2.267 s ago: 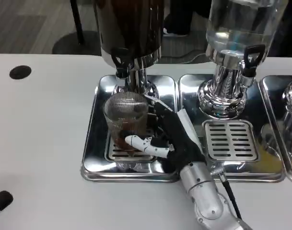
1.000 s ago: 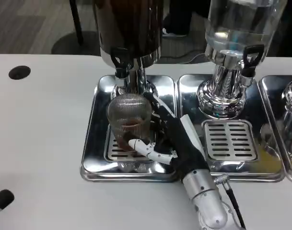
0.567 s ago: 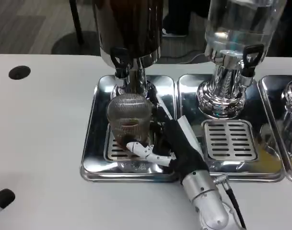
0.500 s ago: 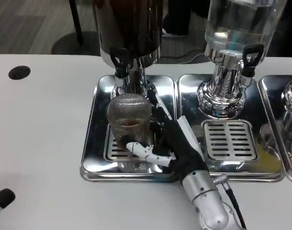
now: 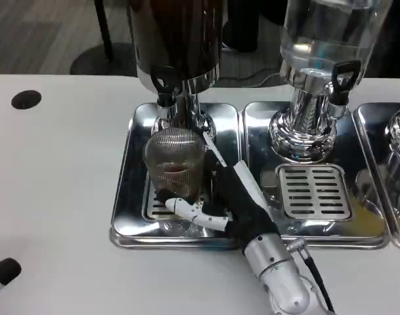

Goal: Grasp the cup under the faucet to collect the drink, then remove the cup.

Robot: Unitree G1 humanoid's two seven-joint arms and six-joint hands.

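Currently the right hand wraps the cup from the right, one white finger curled across the near base, others reaching up behind the rim. Cup is ribbed clear glass, upright on the grate of the left drip tray, directly below the black faucet of the dark dispenser. Brown liquid sits low inside; level hard to judge through the ribbing. Right forearm runs toward the near right. Clear dispenser stands on the second tray to the right. Far left on the table: a dark round hole. Near left edge shows a dark rounded tip, possibly the left hand; its state I cannot tell.
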